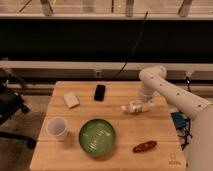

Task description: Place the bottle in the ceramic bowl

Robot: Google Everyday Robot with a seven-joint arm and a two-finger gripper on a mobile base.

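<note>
The small white bottle (131, 107) is held on its side just above the wooden table (120, 125), right of centre. My gripper (141, 105) is low over the table at the bottle's right end, at the tip of the white arm (165, 90) that reaches in from the right. The green ceramic bowl (97, 136) sits near the table's front, left of and nearer than the bottle, with nothing in it.
A white plastic cup (57, 127) stands left of the bowl. A whitish block (71, 100) and a black phone (100, 92) lie at the back. A reddish-brown oblong object (145, 146) lies at the front right. A dark chair (10, 100) stands off the left edge.
</note>
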